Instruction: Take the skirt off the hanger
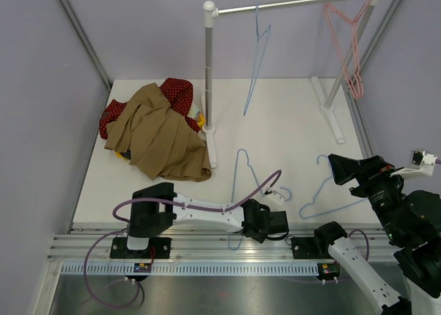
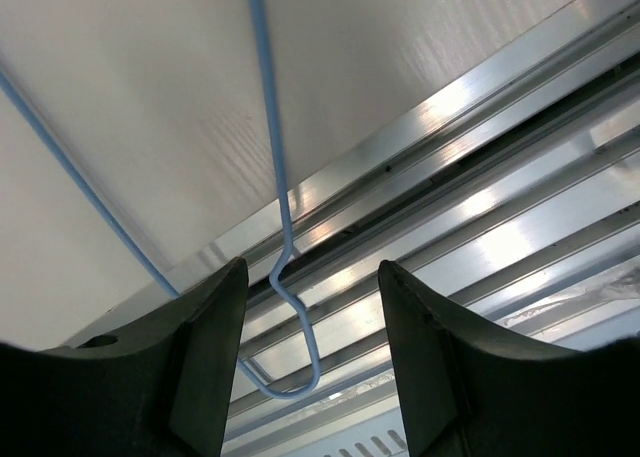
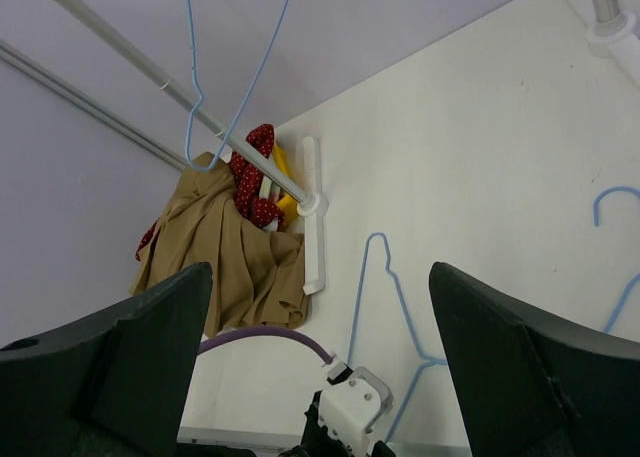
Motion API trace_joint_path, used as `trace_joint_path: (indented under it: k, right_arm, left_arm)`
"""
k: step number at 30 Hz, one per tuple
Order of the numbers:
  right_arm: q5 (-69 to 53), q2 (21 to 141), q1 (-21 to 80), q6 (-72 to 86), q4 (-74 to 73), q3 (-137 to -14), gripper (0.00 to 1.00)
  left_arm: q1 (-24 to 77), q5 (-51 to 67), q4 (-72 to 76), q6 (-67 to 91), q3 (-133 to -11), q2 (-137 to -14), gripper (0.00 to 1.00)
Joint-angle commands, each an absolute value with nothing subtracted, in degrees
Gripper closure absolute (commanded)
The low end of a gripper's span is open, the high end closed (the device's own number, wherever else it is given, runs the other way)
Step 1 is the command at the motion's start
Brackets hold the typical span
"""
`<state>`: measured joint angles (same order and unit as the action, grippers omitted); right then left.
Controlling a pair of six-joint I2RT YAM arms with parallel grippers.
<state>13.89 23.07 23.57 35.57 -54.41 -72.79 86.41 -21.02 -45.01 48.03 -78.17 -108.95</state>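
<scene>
The left claw (image 2: 310, 277) hangs low over the near edge of the white table (image 1: 289, 129), its two black fingers (image 2: 205, 362) partly apart. One end corner of a light blue wire hanger (image 2: 290, 307) lies between them. Neither finger touches the wire, so this claw has hold of nothing. That hanger lies flat, with that corner reaching out over the ribbed aluminium rail (image 2: 480, 207) at the table's front.

The right claw (image 3: 320, 272) is raised on the right side and spread as wide as it goes, with nothing between its jaws. It looks across the table towards the far left corner.

The tan pleated fabric skirt (image 1: 158, 132) lies there in a loose heap on the table, off any hanger. It is just left of the foot of the white rack post (image 1: 209, 74). It rests on top of a red garment with white dots (image 1: 180, 91). A small patch of something yellow (image 1: 198, 119) shows at its right edge.

A second light blue wire hanger (image 1: 324, 191) lies flat on the table near the right claw, well apart from the skirt. On the silver rail of the clothes rack (image 1: 289, 5) a third blue wire hanger (image 1: 258, 60) hangs bare. Some pink wire hangers (image 1: 344, 43) hang at the rail's right end.
</scene>
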Motion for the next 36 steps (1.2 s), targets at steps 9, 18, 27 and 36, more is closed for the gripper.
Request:
trace_joint_path:
  k: [9,18,27,36]
  right_arm:
    - [15.38,23.99,23.38,34.28,-53.88,-71.9,0.02]
    - [15.03,24.17,23.38,33.93,-53.26,-70.75,0.02]
    - [14.77,24.17,23.47,33.93,-52.56,-69.61,0.02]
    - [15.73,25.22,23.38,32.61,-52.82,-70.75,0.02]
  left_arm:
    - [85.96,-21.45,-39.03,51.06,-74.53,-111.97,0.45]
    - [84.82,-22.24,-36.04,54.05,-72.25,-113.29,0.51]
    - [83.32,-23.2,-34.8,54.67,-70.4,-113.03,0.76]
    - [83.41,-28.48,-41.66,55.11,-73.3,-107.41,1.0]
